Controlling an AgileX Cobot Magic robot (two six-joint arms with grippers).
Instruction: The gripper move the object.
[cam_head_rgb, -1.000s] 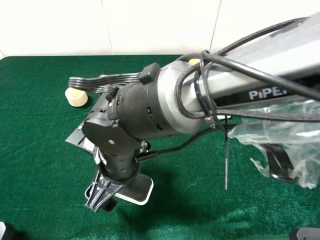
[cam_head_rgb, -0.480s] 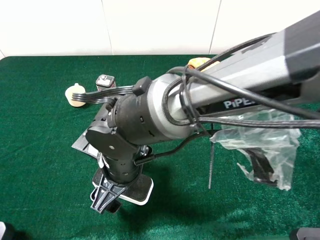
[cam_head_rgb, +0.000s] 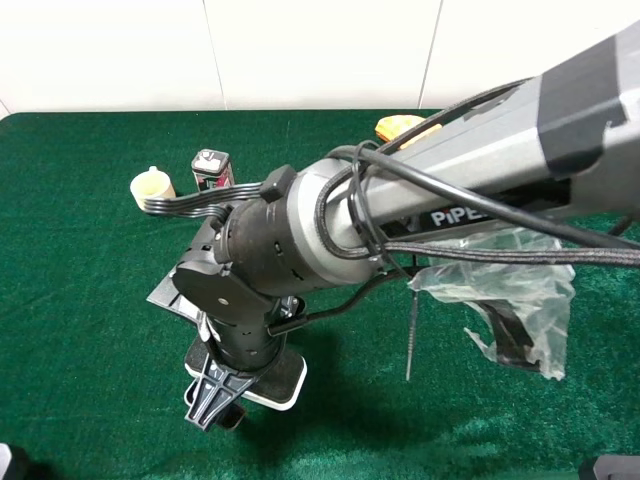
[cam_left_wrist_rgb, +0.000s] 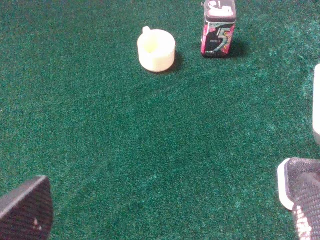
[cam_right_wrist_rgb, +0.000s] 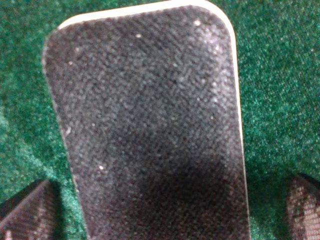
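Right now I am working the grasp step. Gripper (cam_head_rgb: 214, 398) is hanging spread over the object (cam_right_wrist_rgb: 145, 115), one finger (cam_right_wrist_rgb: 24, 212) flanking each long side, not yet pinching. Object is lying flat near the counter's front edge, left of middle. Next move, as I am judging it: closing squarely on those long sides, then lifting clear without dragging across the green felt.

I see a dark grey speckled felt-topped block (cam_right_wrist_rgb: 150, 125) rimmed in white, on a deep green felt counter (cam_left_wrist_rgb: 125, 150). There's a cream plastic cup (cam_left_wrist_rgb: 156, 50), a black-and-pink printed tin (cam_left_wrist_rgb: 218, 30) and black ribbed fingers (cam_right_wrist_rgb: 27, 212).
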